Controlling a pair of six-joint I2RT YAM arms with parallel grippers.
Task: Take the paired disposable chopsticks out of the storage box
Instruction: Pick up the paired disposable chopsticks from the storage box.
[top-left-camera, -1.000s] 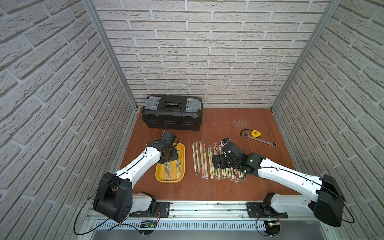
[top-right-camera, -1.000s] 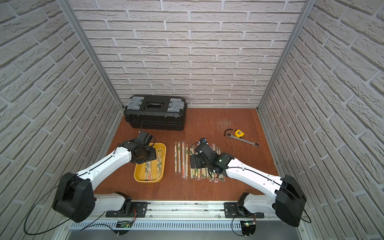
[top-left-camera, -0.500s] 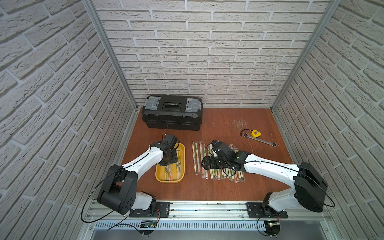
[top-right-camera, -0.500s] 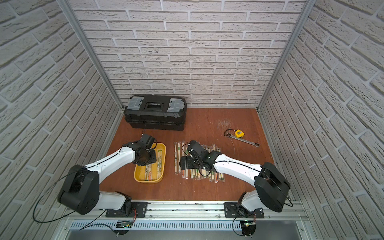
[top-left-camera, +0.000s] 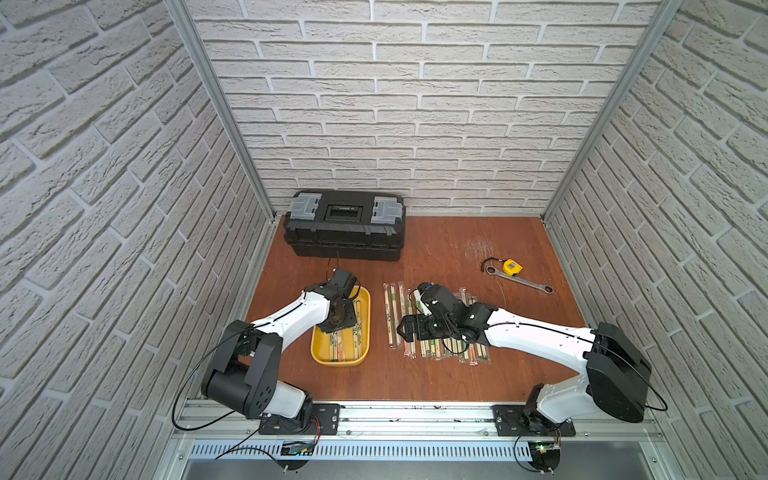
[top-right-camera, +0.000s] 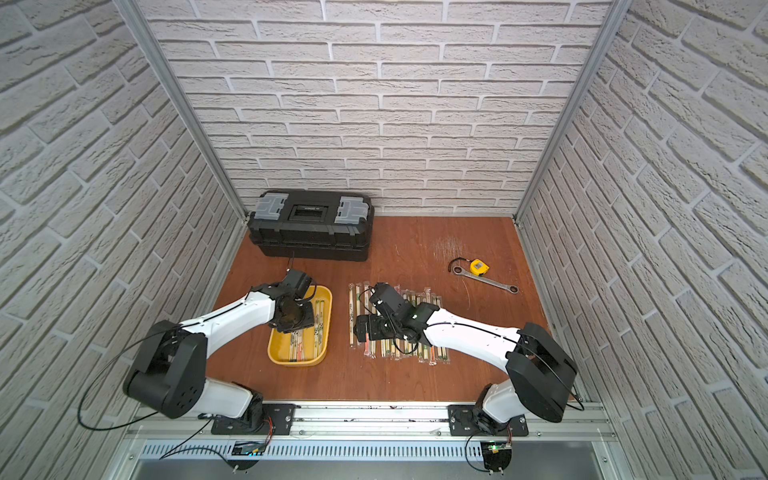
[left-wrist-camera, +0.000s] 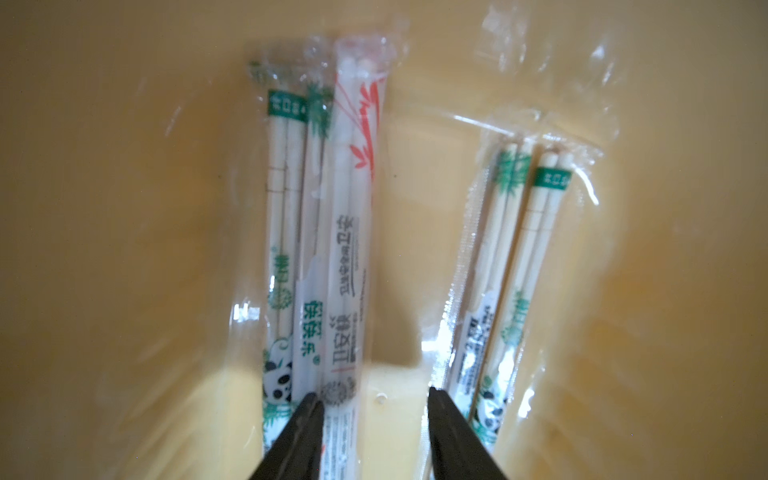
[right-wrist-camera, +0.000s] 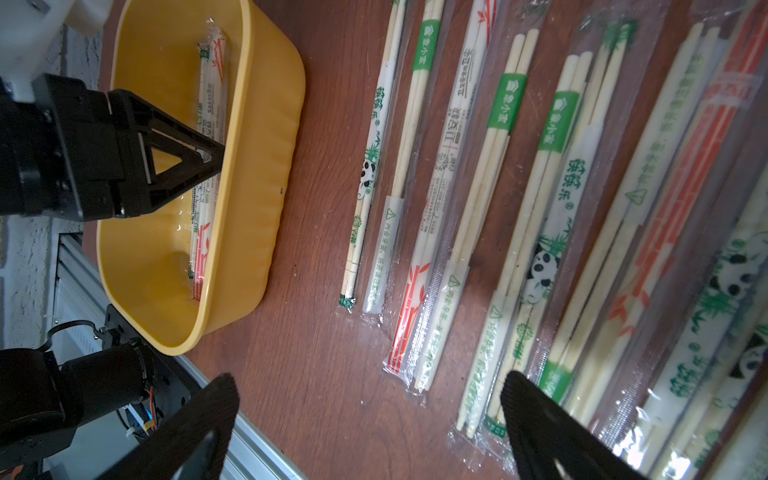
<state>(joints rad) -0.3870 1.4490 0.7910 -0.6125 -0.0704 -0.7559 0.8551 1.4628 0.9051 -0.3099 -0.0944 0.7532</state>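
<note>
The storage box (top-left-camera: 338, 362) (top-right-camera: 297, 362) is a shallow yellow tray at the left of the brown floor. Several paired disposable chopsticks (top-left-camera: 340, 345) lie in it in clear sleeves. My left gripper (top-left-camera: 341, 322) (top-right-camera: 297, 322) reaches down into the box. In the left wrist view it (left-wrist-camera: 373, 395) stands open just above the floor. An orange-print pair (left-wrist-camera: 353, 208) lies against one finger, with bare yellow up to the other. More sleeved pairs (top-left-camera: 440, 349) (right-wrist-camera: 498, 166) lie in a row on the floor. My right gripper (top-left-camera: 405, 330) (right-wrist-camera: 370, 376) hangs wide open over that row's left end, empty.
A black toolbox (top-left-camera: 344, 224) stands against the back wall. A yellow tape measure (top-left-camera: 512, 266) and a wrench (top-left-camera: 523, 281) lie at the back right. Brick walls close in on three sides, and a metal rail (top-left-camera: 415, 415) runs along the front.
My left gripper's jaws have narrowed and it has sunk lower in the box. My right gripper has moved left along the row, toward the box, still wide open.
</note>
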